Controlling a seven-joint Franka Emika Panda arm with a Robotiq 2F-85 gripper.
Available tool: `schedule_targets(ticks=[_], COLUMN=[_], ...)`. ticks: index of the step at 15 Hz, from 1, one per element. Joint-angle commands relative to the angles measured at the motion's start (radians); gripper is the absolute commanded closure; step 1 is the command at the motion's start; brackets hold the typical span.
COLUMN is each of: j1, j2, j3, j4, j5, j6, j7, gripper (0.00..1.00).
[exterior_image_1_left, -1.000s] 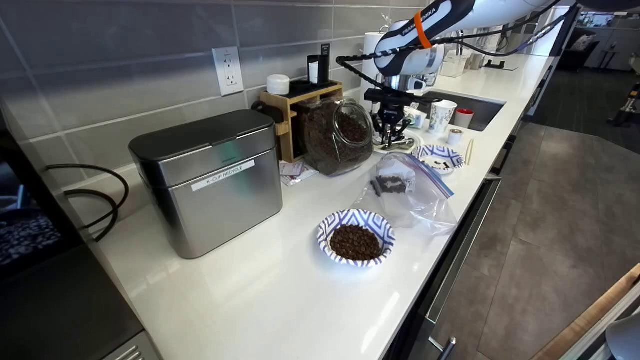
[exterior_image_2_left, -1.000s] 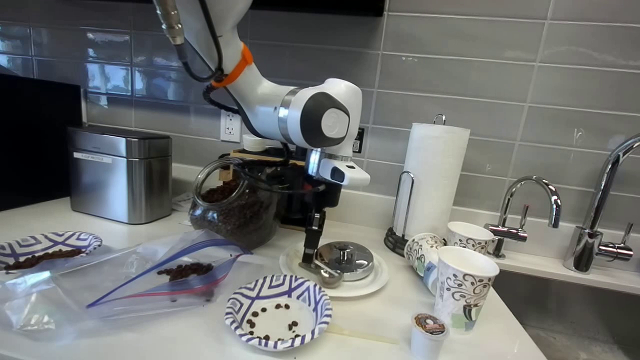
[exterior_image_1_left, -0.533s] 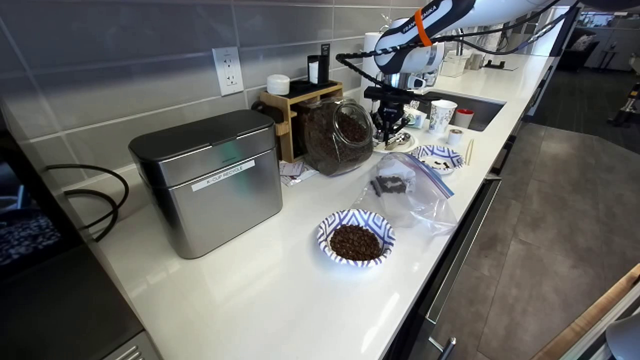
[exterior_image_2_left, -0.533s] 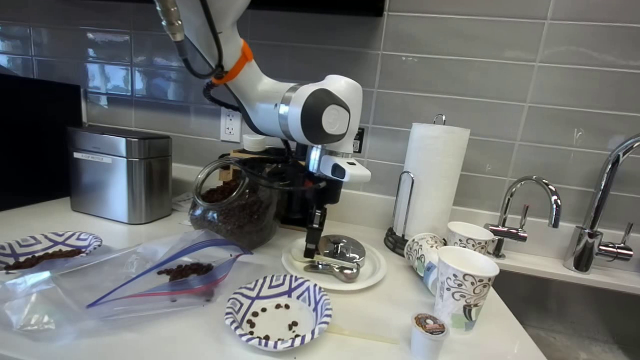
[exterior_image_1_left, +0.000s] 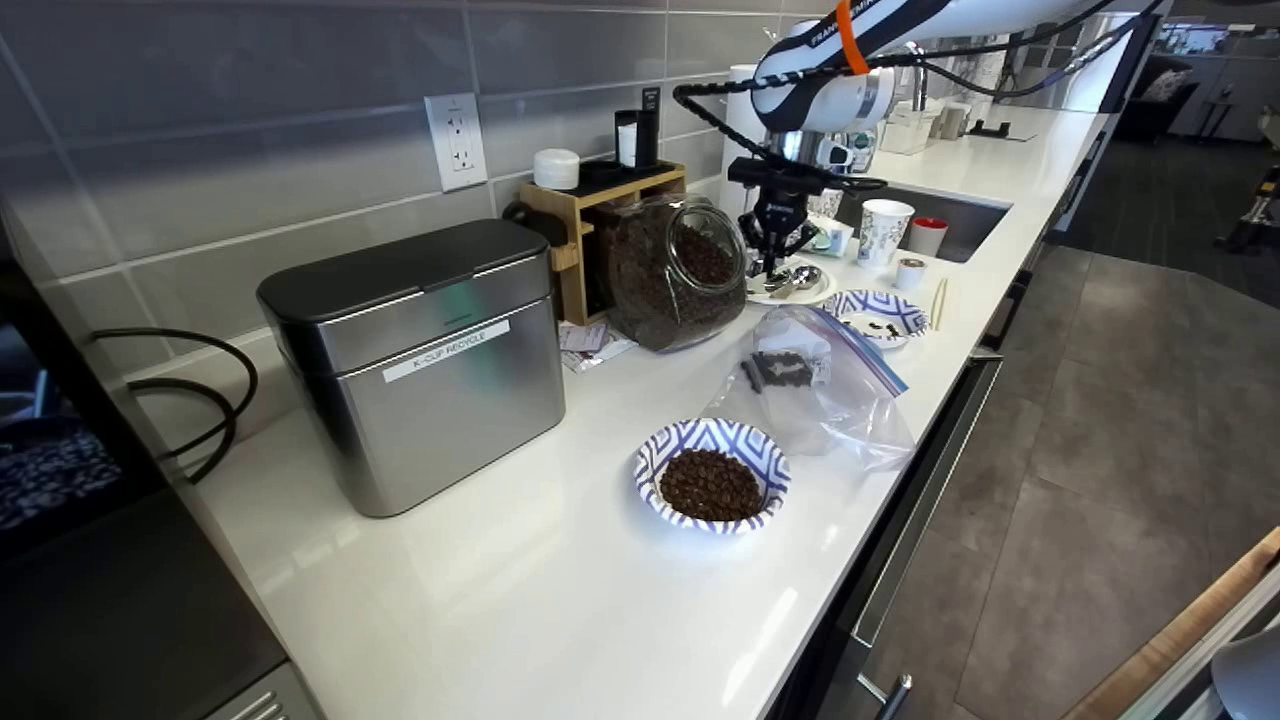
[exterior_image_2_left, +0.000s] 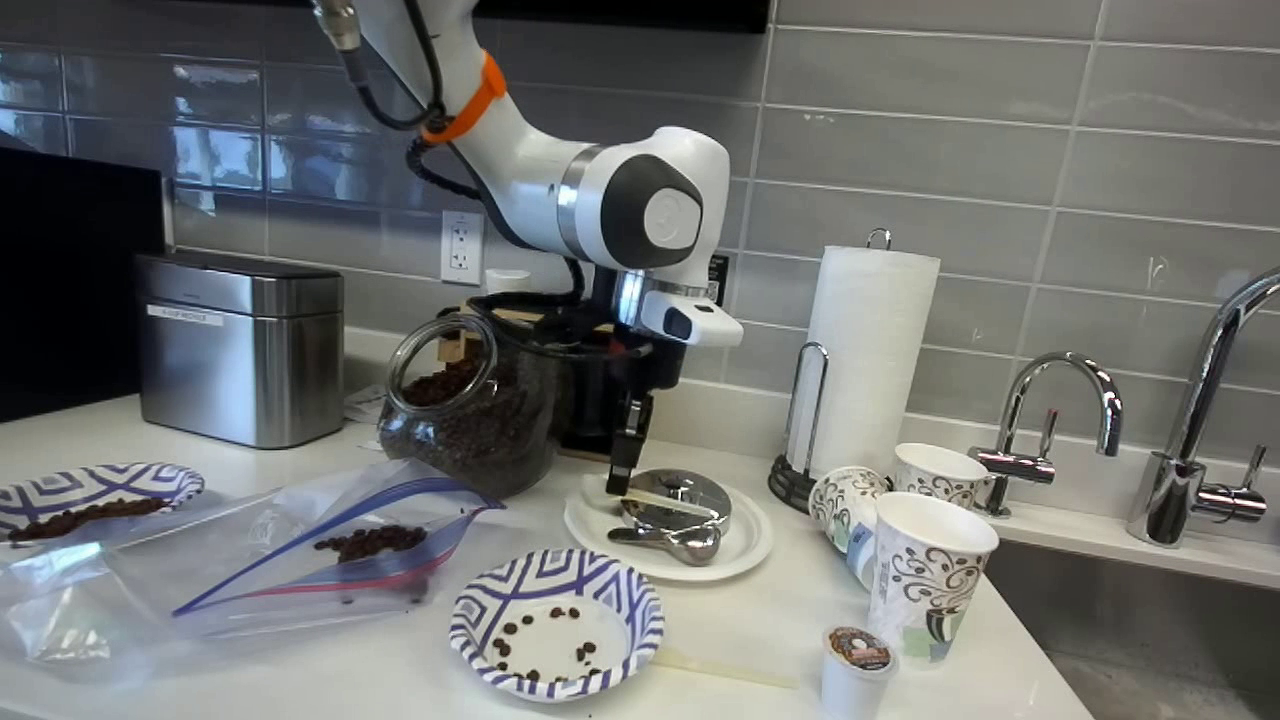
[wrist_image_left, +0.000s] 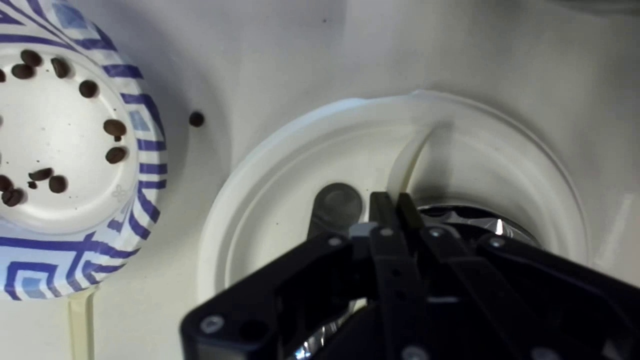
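One white counter (exterior_image_1_left: 500, 600), backed by grey tiles (exterior_image_2_left: 920, 155), lies beneath the claw (wrist_image_left: 394, 200).

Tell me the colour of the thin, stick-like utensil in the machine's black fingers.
The stick-like utensil is pale cream, seen best in the wrist view.

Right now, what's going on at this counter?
A robot arm has its gripper shut on a thin pale utensil, holding it over a white plate. On that plate lie a metal scoop and a round metal piece. Beside it, a patterned bowl holds scattered coffee beans.
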Motion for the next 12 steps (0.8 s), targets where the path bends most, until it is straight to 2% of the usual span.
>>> schedule_targets(ticks=[1, 9, 11, 12], j1=[-0.033, -0.042, -0.041, -0.042], j2=[-0.079, -0.132, -0.137, -0.136], j3=[0.044, 0.058, 0.057, 0.057], j4=[-0.093, -0.222, -0.24, -0.244], j5=[0.069, 0.14, 0.146, 0.147], j6=[0.036, 0.126, 0.138, 0.139], j7=[-0.082, -0.197, -0.213, -0.221], gripper=[0.99, 0.98, 0.94, 0.69])
